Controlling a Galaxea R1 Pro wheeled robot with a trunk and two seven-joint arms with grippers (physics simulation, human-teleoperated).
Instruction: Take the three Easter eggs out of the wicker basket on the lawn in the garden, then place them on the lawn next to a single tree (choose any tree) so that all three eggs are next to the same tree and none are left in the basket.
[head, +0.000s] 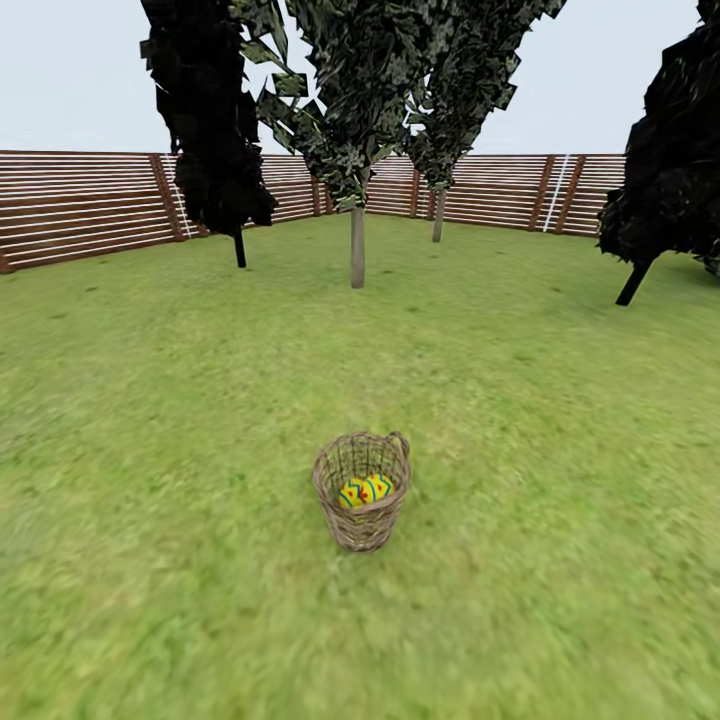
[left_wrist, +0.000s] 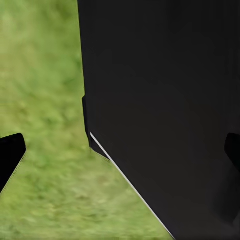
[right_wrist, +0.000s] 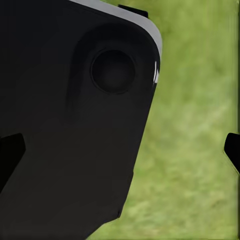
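From the head camera I have the wicker basket (head: 362, 490) standing upright on the lawn (head: 150, 420), dead ahead and slightly below the middle of my view. Yellow Easter eggs (head: 364, 490) with blue zigzags sit inside it, low against the near wall; I can make out at least two, packed together, and cannot count a third.

What the next move turns on is reach: the basket lies forward of the robot, roughly on its centreline, so I'd judge neither arm clearly nearer. Its mouth faces up, so the eggs must be approached from above, down past the braided rim.

Both wrist cameras look down at grass past the robot's own dark body. The left gripper (left_wrist: 120, 150) has its jaws spread wide, one dark fingertip at each edge of the picture, nothing between them. The right gripper (right_wrist: 120, 150) is likewise wide apart and empty.

The pale-trunked tree (head: 357, 245) stands well beyond the basket, nearly straight behind it, before the slatted fence (head: 90, 205). I'd pick that one.
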